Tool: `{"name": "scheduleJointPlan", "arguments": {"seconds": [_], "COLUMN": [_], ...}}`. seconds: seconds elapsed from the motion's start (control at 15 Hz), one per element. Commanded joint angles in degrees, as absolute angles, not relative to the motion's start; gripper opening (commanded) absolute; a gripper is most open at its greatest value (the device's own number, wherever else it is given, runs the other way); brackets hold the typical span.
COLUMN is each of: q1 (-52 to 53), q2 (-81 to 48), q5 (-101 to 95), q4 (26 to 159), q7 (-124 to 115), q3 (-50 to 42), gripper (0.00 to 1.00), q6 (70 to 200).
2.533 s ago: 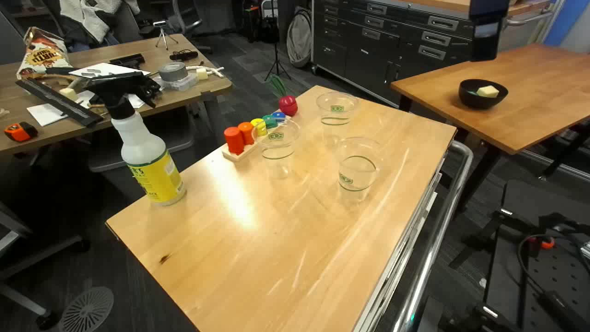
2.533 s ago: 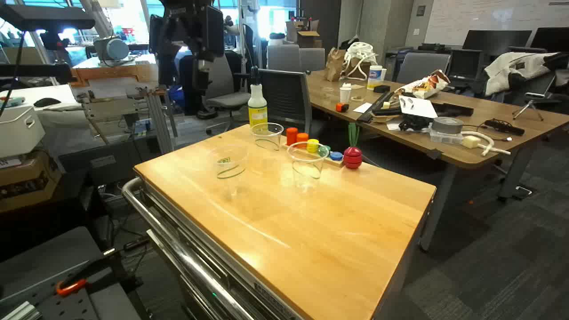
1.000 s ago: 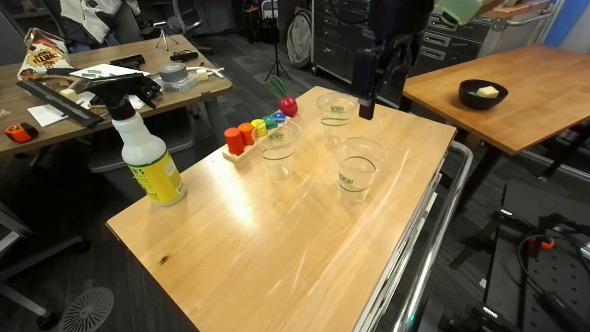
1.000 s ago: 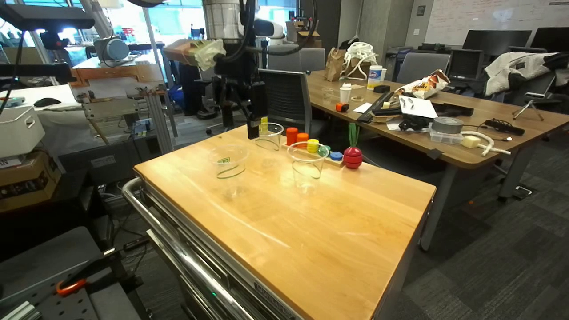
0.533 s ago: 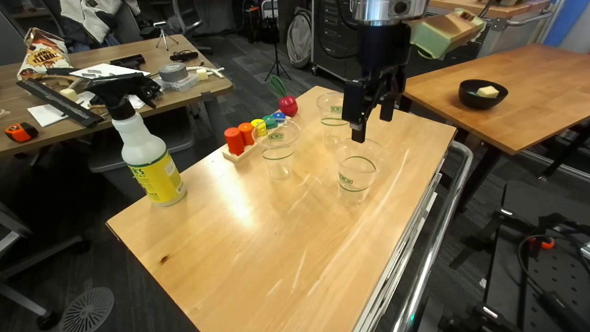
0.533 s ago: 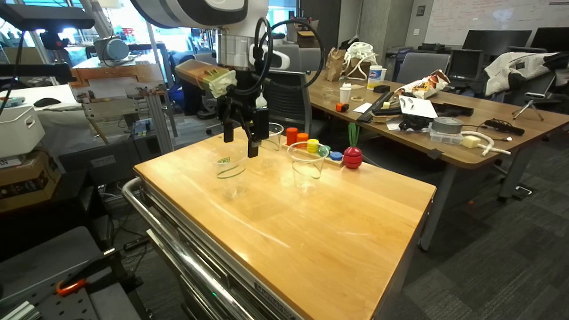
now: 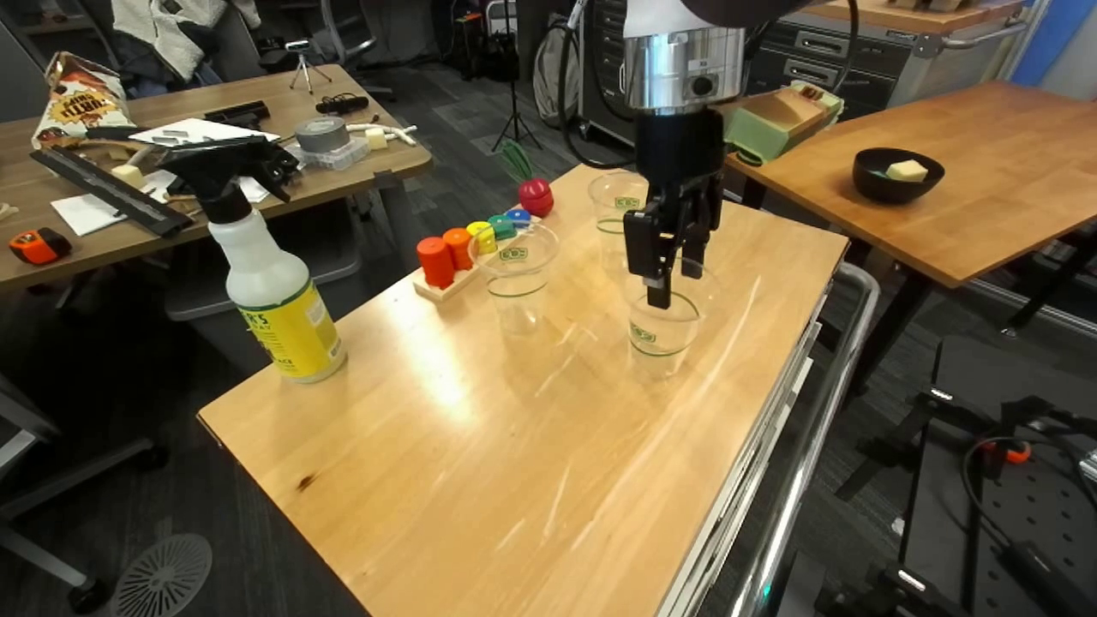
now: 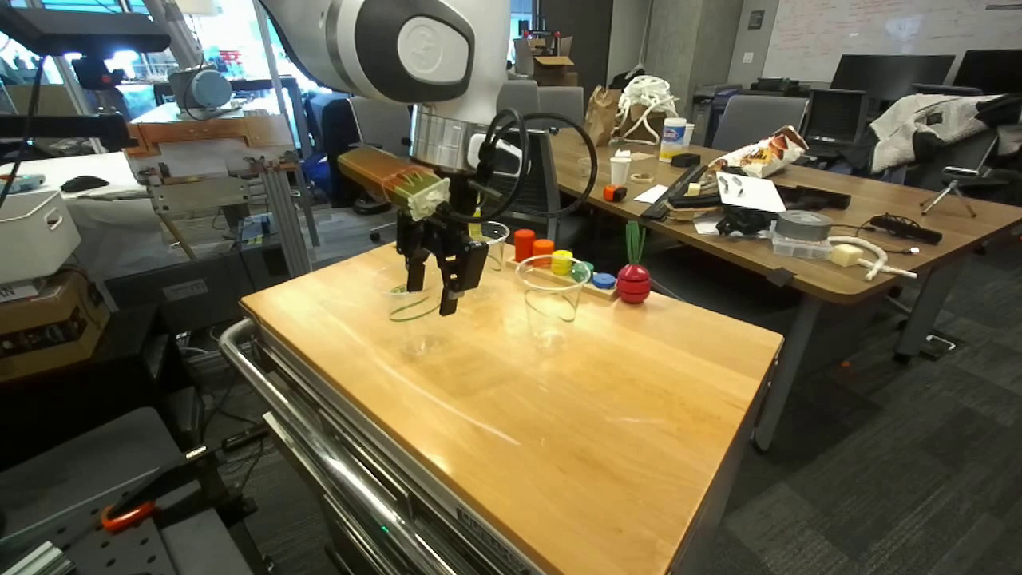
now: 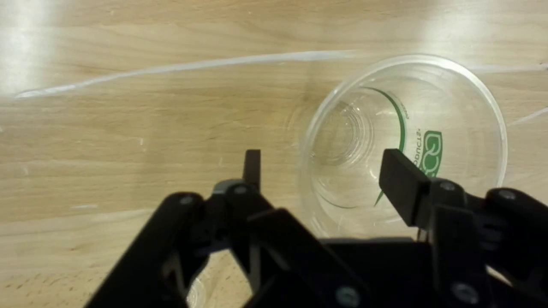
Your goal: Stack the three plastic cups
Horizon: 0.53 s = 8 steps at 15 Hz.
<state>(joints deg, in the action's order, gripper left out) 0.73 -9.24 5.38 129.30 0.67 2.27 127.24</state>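
Three clear plastic cups stand upright and apart on the wooden table. The cup by the metal rail [image 7: 664, 336] also shows in an exterior view [image 8: 409, 310] and in the wrist view [image 9: 462, 122]. The cup beside the coloured blocks [image 7: 518, 284] also shows at the back in an exterior view [image 8: 496, 249]. The third cup [image 7: 609, 224], near the toy radish, also shows in an exterior view [image 8: 551, 307]. My gripper [image 7: 674, 287] [image 8: 432, 297] [image 9: 320, 171] is open and empty at the rail-side cup. In the wrist view one finger is over its mouth, the other outside its rim.
A yellow-labelled spray bottle [image 7: 291, 330] stands at a table edge. A block stand [image 7: 441, 287] with coloured blocks and a red toy radish [image 7: 536, 197] line the back edge. A metal rail [image 7: 823, 428] runs along one side. A bit of another cup [image 9: 197, 294] shows low in the wrist view.
My gripper has swung over the table and come down to the rail-side cup. The cups have not moved.
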Motion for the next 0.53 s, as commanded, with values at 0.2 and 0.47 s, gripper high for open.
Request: {"name": "scheduleJointPlan", "arguments": {"seconds": [0.2,0.47], "q1": [0.2,-0.1], "q2": [-12.0,-11.8], "q5": [8.0,9.0], "q4": [124.4,122.6], "q7": [1.4,-0.6], "q3": [2.1,1.7], "gripper": [0.16,0.0], "q6": [124.3,120.3]}}
